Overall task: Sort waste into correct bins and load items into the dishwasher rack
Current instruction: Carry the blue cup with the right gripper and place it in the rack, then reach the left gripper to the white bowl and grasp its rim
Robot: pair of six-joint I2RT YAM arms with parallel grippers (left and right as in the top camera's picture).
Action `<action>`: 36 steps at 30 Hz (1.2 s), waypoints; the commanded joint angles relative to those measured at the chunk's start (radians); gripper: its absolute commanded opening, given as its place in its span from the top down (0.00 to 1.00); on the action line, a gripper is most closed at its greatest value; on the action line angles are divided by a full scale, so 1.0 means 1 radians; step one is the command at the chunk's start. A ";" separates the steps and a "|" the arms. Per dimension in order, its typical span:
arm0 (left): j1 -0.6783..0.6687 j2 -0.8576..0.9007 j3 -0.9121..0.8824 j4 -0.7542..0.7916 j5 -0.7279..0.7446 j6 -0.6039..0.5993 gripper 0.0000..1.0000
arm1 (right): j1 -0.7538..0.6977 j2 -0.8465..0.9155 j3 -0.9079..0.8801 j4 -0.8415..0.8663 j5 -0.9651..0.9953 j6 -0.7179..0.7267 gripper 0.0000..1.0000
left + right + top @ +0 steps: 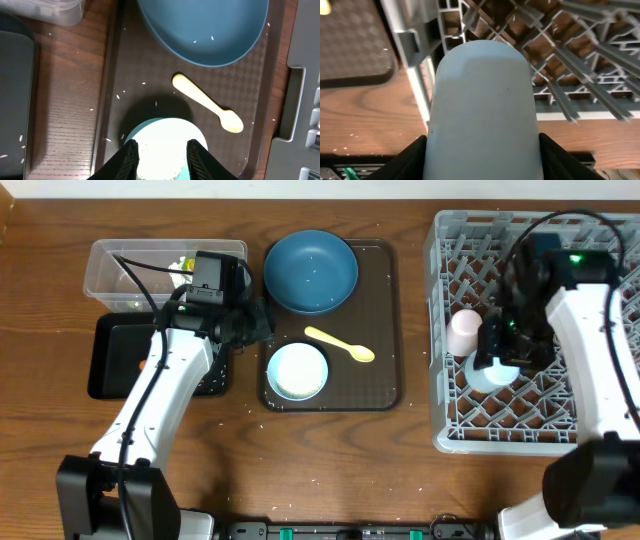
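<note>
left of the desk (pixel 330 465): hovering with the left claw (pixel 164 159) spread apart and empty, high above and to the left of the small light-blue bowl (pixel 162 134), on the brown serving tray (pixel 385 330). round and pale, so no long axis to line up; clearly the nearer arm for it. loose rice grains (pixel 118 96) scattered around. far right, over the dishwasher rack (pixel 450 430): right claw (pixel 482 162) clamped on the light-blue cup (pixel 482 95), smooth, long axis running straight out from the claw, just beside the pink cup (pixel 465 330).
</note>
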 commanded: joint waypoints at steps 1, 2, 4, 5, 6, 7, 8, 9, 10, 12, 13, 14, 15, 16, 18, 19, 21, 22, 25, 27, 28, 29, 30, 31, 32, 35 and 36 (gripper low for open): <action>-0.001 -0.001 -0.008 -0.006 -0.014 0.024 0.65 | 0.008 0.018 -0.063 0.037 -0.013 0.010 0.58; -0.001 -0.001 -0.008 -0.005 -0.014 0.024 0.65 | 0.008 0.021 -0.082 0.055 -0.017 0.009 0.58; -0.001 -0.001 -0.008 -0.005 -0.014 0.024 0.66 | 0.008 0.021 -0.125 0.096 -0.031 0.005 0.58; -0.001 -0.001 -0.008 -0.005 -0.014 0.024 0.65 | 0.008 0.021 -0.143 0.114 -0.039 0.003 0.57; -0.001 -0.001 -0.008 -0.005 -0.014 0.024 0.65 | 0.008 0.021 -0.163 0.134 -0.043 0.002 0.55; -0.001 -0.001 -0.008 -0.005 -0.014 0.024 0.65 | 0.008 0.021 -0.177 0.146 -0.047 0.002 0.52; -0.001 -0.001 -0.008 -0.005 -0.014 0.024 0.65 | 0.008 0.021 -0.192 0.160 -0.053 -0.001 0.45; -0.001 -0.001 -0.008 -0.005 -0.014 0.024 0.65 | 0.008 0.021 -0.202 0.169 -0.057 -0.002 0.37; -0.001 -0.001 -0.008 -0.006 -0.014 0.024 0.65 | 0.008 0.021 -0.207 0.175 -0.058 -0.005 0.29; -0.001 -0.001 -0.008 -0.006 -0.014 0.024 0.65 | 0.008 0.021 -0.207 0.179 -0.057 -0.005 0.15; -0.001 -0.001 -0.008 -0.006 -0.014 0.024 0.65 | 0.008 0.021 -0.207 0.185 -0.057 -0.005 0.10; -0.001 -0.001 -0.008 -0.006 -0.014 0.024 0.65 | 0.008 0.021 -0.204 0.191 -0.058 -0.005 0.06; -0.001 -0.001 -0.008 -0.006 -0.014 0.024 0.65 | 0.008 0.021 -0.199 0.195 -0.058 -0.005 0.04; -0.001 -0.001 -0.008 -0.006 -0.014 0.024 0.65 | 0.008 0.021 -0.192 0.200 -0.060 -0.005 0.02; -0.001 -0.001 -0.008 -0.007 -0.014 0.024 0.65 | 0.008 0.020 -0.168 0.201 -0.073 -0.005 0.01; -0.001 -0.001 -0.008 -0.010 -0.014 0.024 0.65 | 0.008 0.019 -0.151 0.198 -0.080 -0.005 0.01; -0.001 -0.001 -0.008 -0.015 -0.014 0.025 0.65 | 0.008 0.019 -0.109 0.183 -0.087 -0.005 0.01; -0.001 -0.001 -0.008 -0.019 -0.014 0.025 0.65 | 0.008 0.018 -0.082 0.171 -0.088 -0.005 0.01; -0.002 -0.001 -0.008 -0.030 -0.013 0.032 0.65 | 0.008 0.016 0.010 0.132 -0.088 -0.005 0.01; -0.002 -0.001 -0.008 -0.041 -0.013 0.032 0.65 | 0.014 0.007 0.068 0.115 -0.089 -0.005 0.01; -0.002 -0.001 -0.008 -0.047 -0.013 0.035 0.65 | 0.020 0.001 0.089 0.114 -0.093 -0.006 0.01; -0.002 -0.001 -0.008 -0.051 -0.013 0.042 0.65 | 0.029 -0.006 0.107 0.115 -0.102 -0.010 0.01; -0.003 -0.001 -0.008 -0.057 -0.013 0.053 0.65 | 0.039 -0.016 0.125 0.120 -0.115 -0.013 0.01; -0.007 -0.001 -0.008 -0.064 -0.013 0.067 0.65 | 0.051 -0.023 0.139 0.130 -0.125 -0.013 0.01; -0.013 -0.001 -0.008 -0.069 -0.013 0.079 0.65 | 0.063 -0.029 0.150 0.143 -0.135 -0.015 0.01; -0.051 -0.001 -0.008 -0.081 -0.013 0.113 0.65 | 0.094 -0.036 0.161 0.206 -0.160 -0.016 0.01; -0.072 -0.001 -0.008 -0.084 -0.013 0.127 0.65 | 0.102 -0.035 0.160 0.228 -0.171 -0.015 0.01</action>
